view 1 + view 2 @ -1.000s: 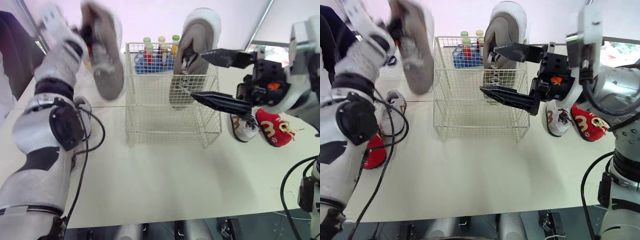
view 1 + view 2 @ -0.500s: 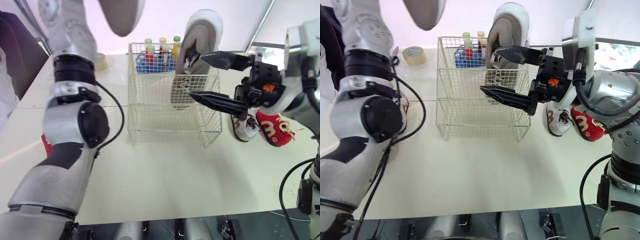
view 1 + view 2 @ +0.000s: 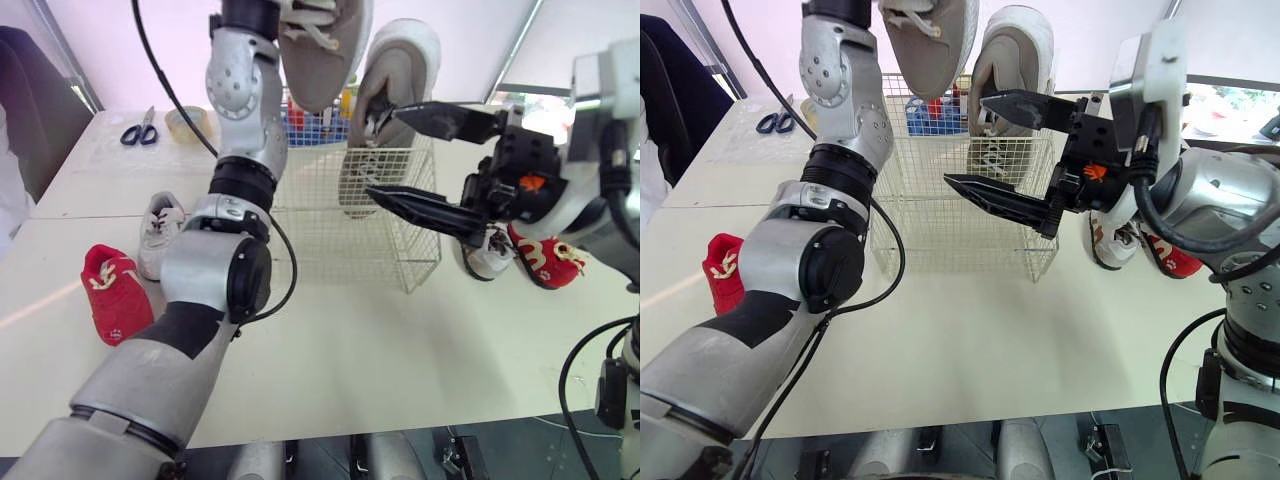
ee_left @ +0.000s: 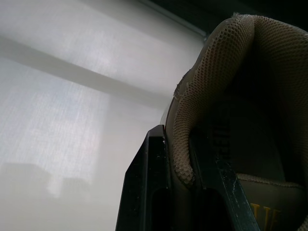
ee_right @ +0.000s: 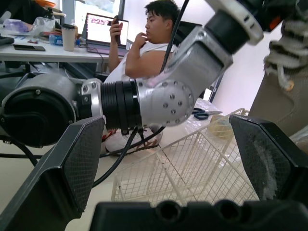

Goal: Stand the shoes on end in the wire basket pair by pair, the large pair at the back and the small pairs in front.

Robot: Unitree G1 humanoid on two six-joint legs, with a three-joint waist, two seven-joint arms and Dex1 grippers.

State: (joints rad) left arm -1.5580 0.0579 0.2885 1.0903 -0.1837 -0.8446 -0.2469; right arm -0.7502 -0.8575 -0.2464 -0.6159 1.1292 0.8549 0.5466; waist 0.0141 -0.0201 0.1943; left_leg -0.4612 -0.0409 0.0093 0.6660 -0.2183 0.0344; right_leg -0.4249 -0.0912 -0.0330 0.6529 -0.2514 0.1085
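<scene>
The pale tabletop (image 3: 330, 360) is bare at its near edge. Farther in, a small red shoe (image 3: 112, 290) and a small white shoe (image 3: 160, 232) lie at the left. Another small white shoe (image 3: 487, 255) and another small red shoe (image 3: 545, 262) lie side by side at the right. All four are outside the white wire basket (image 3: 340, 250).

The right gripper (image 3: 382, 152) hangs at the basket's front right, its fingers spread wide and holding nothing. At the basket's back right one large grey-brown shoe (image 3: 400, 90) stands on end. Its mate, the second large grey-brown shoe (image 3: 322, 55), hangs high above the back left. The left gripper (image 4: 179, 159) has its fingers closed on that shoe's padded heel collar. Behind are a blue crate of bottles (image 3: 318, 128), a roll of tape (image 3: 185, 122) and scissors (image 3: 140, 127).

Held only by its soft collar, the hanging shoe may swing or slip on the way down. It could then catch the basket rim or topple the standing shoe. The right fingers, spread close to the wire, could also snag it.

A second ago the held shoe hung lower, left of the basket. It has since risen and swung over the basket. The right fingers have stayed spread and edged slightly left, and the standing shoe has not moved.
</scene>
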